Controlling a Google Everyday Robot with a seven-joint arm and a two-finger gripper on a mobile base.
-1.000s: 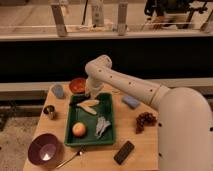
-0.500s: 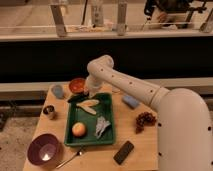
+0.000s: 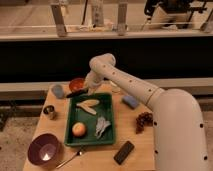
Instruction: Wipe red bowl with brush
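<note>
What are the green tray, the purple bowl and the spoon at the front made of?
The green tray looks like matte plastic: even colour, raised rim. The purple bowl seems glossy plastic or glazed ceramic; a bright glint shows inside. The spoon looks like metal, pale and shiny. The gripper sits by the red bowl, at the brush.

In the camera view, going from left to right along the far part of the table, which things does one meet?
Grey-blue object → red bowl → gripper, at the bowl's right edge → blue sponge → dark grape bunch. The brush in the gripper overlaps the bowl, so I omit it.
</note>
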